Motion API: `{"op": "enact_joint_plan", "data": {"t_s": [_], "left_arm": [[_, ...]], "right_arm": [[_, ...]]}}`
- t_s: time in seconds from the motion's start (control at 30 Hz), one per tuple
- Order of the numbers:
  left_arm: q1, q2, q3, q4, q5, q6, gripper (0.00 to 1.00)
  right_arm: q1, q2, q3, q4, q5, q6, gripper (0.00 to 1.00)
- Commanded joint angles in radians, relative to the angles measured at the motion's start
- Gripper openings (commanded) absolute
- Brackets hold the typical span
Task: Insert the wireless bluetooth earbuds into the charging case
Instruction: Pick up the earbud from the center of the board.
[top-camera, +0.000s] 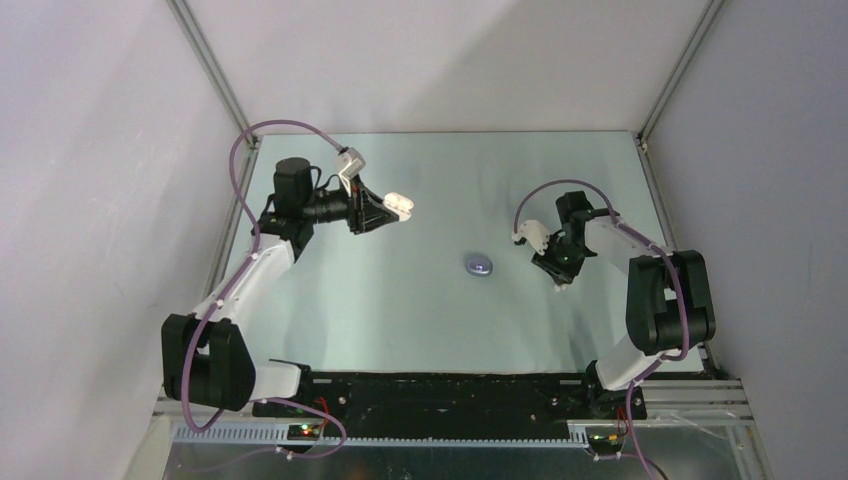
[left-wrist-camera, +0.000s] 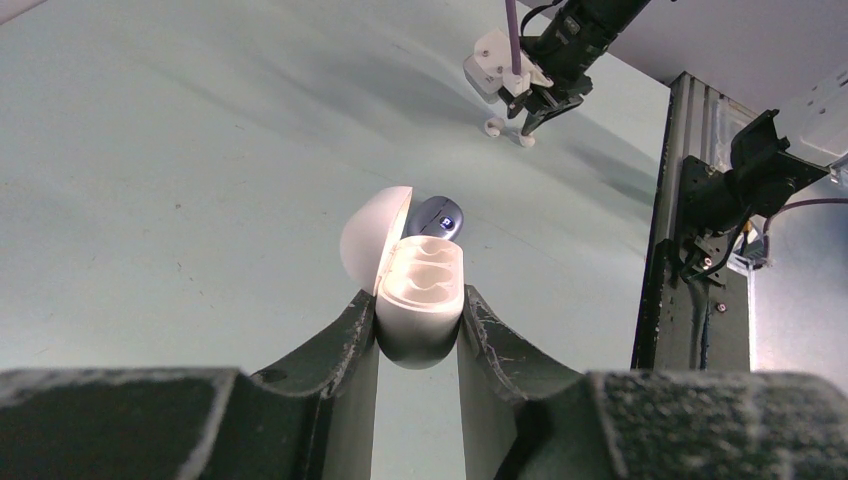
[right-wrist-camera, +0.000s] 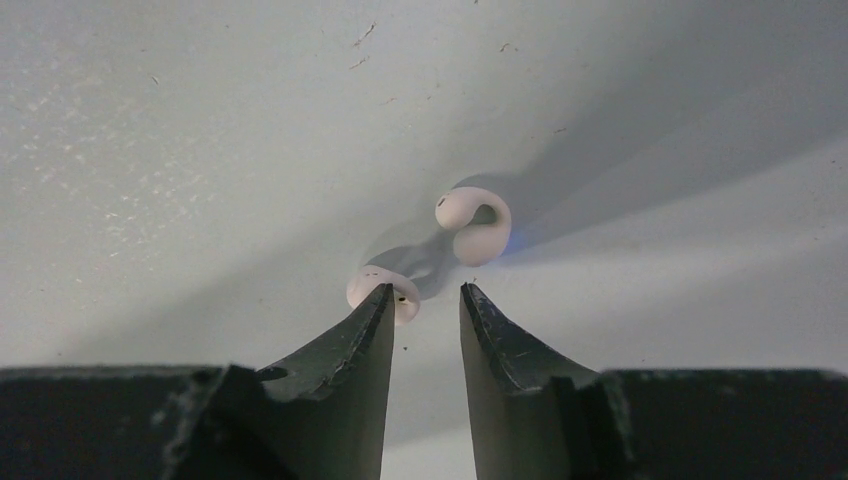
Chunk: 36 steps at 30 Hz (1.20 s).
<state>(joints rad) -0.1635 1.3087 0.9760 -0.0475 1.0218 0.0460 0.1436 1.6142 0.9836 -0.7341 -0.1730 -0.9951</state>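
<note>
White buds (right-wrist-camera: 474, 222), two of them, lie close together on the pale table (left-wrist-camera: 200, 150) at its right side. They are directly under the right gripper (right-wrist-camera: 425, 295). One bud sits just ahead of the fingertips. The other is partly hidden behind the tip of one finger (right-wrist-camera: 375, 320), and whether it touches that finger cannot be told. The right gripper points down at the table with its jaws a narrow gap apart and nothing between them.

Toward the middle of the table, near the right gripper but apart from it and from the buds, rests a purple case (top-camera: 481, 265). It is a closed pebble shape with a small bright spot on top.

Further left, well apart from the buds, the left gripper (left-wrist-camera: 417, 293) is clamped on the lower shell of a white case (left-wrist-camera: 425, 270), one finger on each side. This case is held off the table with its lid (left-wrist-camera: 372, 235) swung open to one side, and the moulded wells of its inner tray are showing. From the left wrist view the purple case sits just beyond the open white one, with the right gripper and the two buds farther off behind it.
</note>
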Motion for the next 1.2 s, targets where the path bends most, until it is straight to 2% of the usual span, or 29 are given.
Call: {"op": "enact_joint_plan", "data": {"t_s": [0.0,0.2,0.73,1.17], "left_arm": [[0.007,-0.026,0.004,0.02,-0.009,0.02,0.0],[0.007,-0.03,-0.007,0.022,-0.016,0.022,0.0],[0.007,-0.034,-0.015,0.028,-0.016,0.018,0.0],[0.007,-0.03,-0.008,0.02,-0.015,0.018,0.0]], "right_arm": [[-0.001,-0.013,-0.016,-0.041,-0.026,0.01,0.34],[-0.001,-0.01,-0.02,-0.047,-0.034,0.009,0.31],[0.001,-0.032,-0.039,-0.113,-0.1,-0.03,0.32],[-0.002,-0.127,0.004,-0.166,-0.161,-0.033,0.14]]}}
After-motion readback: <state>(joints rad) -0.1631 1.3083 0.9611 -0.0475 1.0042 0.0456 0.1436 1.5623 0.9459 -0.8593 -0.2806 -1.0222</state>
